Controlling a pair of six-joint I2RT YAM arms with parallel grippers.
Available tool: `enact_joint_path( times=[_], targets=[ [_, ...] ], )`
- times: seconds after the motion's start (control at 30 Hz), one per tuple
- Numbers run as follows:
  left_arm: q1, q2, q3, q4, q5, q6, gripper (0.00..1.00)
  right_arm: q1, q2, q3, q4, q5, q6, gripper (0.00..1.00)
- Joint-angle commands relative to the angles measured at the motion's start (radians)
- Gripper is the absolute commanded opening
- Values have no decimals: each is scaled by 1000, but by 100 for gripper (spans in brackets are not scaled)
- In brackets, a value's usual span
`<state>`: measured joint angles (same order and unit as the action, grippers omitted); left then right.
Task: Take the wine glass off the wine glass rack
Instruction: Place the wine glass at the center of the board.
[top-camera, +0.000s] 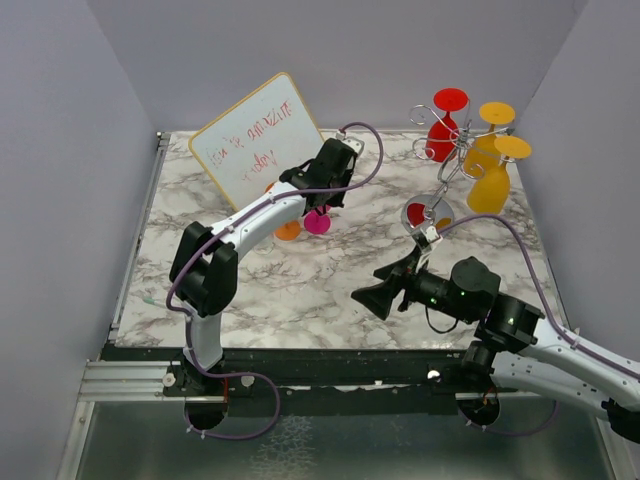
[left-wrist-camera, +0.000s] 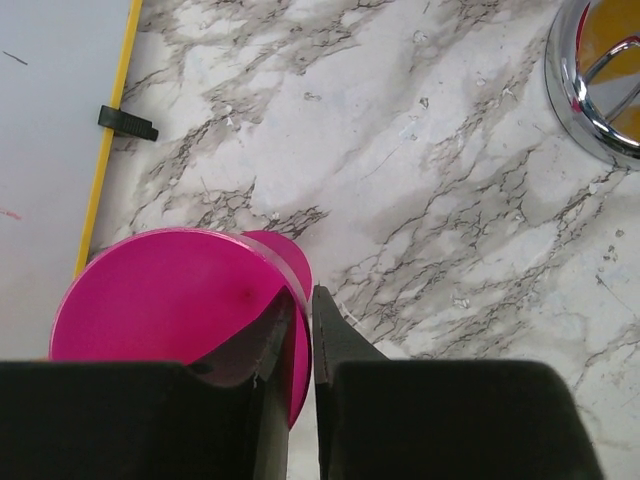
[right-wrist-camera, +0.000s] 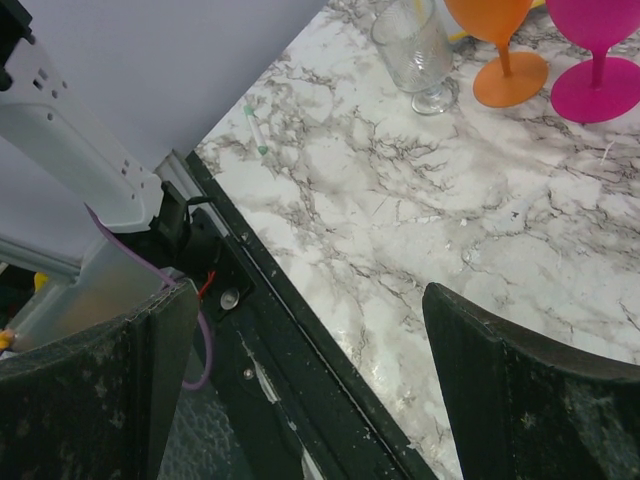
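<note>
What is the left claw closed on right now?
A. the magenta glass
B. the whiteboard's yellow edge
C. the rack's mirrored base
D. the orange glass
A: in the left wrist view the left claw is pinched nearly shut on the magenta glass, whose pink edge shows between the two fingers.
</note>
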<state>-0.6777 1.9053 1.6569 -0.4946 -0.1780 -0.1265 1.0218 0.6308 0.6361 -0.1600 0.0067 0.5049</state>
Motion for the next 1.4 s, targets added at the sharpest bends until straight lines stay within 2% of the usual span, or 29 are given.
enact_joint_path(
  times=[0.0,0.1,0.17,0.2,0.27,0.53,0.67,0.77,0.83,0.93,1.0,1.1,1.17,1.27,1.37],
  targets=[
    [5,-33,-13,16,19,-15,14,2,13,12,-19,19,1,100],
    [7,-34,-15,14,7,-12,16,3,9,10,-14,19,1,100],
    [7,-36,-20,14,6,-7,26,2,7,7,-13,22,1,100],
    [7,-40,-23,14,9,-6,34,3,6,6,-13,22,1,100],
    [7,-47,-25,16,16,-6,40,3,6,6,-13,24,1,100],
    [7,-73,29,2,58,-2,52,3,-6,14,-43,64,15,100],
    [7,-110,48,-5,82,-7,54,3,-34,-4,-73,180,119,100],
    [7,-159,48,-5,103,-7,55,2,-48,-12,-95,203,142,100],
    [7,-195,44,-7,113,-7,59,3,-57,-12,-121,231,180,100],
    [7,-252,33,-10,127,-9,67,3,-89,-24,-168,359,297,100],
    [8,-295,12,-10,134,-12,72,3,-124,-37,-185,421,330,100],
    [9,-369,-39,-10,137,-15,75,3,-182,-74,-120,397,264,100],
    [10,-429,-84,-10,127,-17,78,3,-200,-80,-126,425,279,100],
    [12,-515,-155,-10,111,-23,81,3,-162,-27,-201,460,258,100],
    [13,-585,-217,-12,101,-30,83,3,-51,73,-364,542,271,100]
  ],
)
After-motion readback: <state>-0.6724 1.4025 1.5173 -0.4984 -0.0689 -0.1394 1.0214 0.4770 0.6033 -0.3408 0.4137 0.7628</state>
